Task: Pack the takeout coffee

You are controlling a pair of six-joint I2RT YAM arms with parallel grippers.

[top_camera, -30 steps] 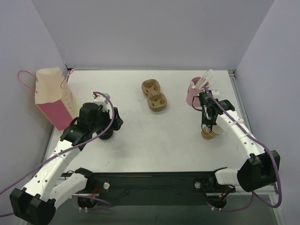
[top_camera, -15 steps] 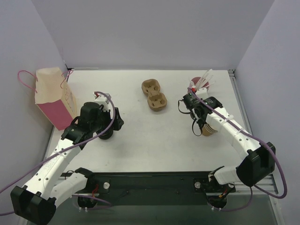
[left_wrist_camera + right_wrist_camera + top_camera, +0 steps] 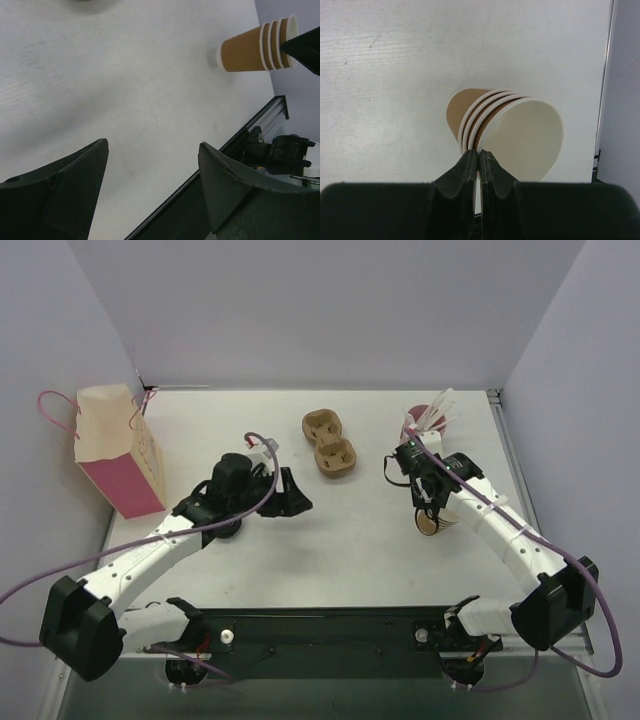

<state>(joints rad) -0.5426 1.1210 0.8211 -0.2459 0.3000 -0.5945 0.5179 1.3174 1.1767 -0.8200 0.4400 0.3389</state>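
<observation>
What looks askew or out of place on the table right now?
The stack of nested paper cups is tilted over, not upright: the right gripper pinches its rim. The cups look empty and nothing is spilled. The pulp tray and the paper bag show nothing odd.

Top view: fixed above and behind my bases, looking down on the whole table [image 3: 340,550] from far off.
Left wrist: low over the table, facing past my left gripper [image 3: 153,145] toward the stack of paper cups [image 3: 255,45].
Right wrist: very close, past my right gripper [image 3: 479,152] onto that stack.
Shared: the stack and the table beside it, in all three.
</observation>
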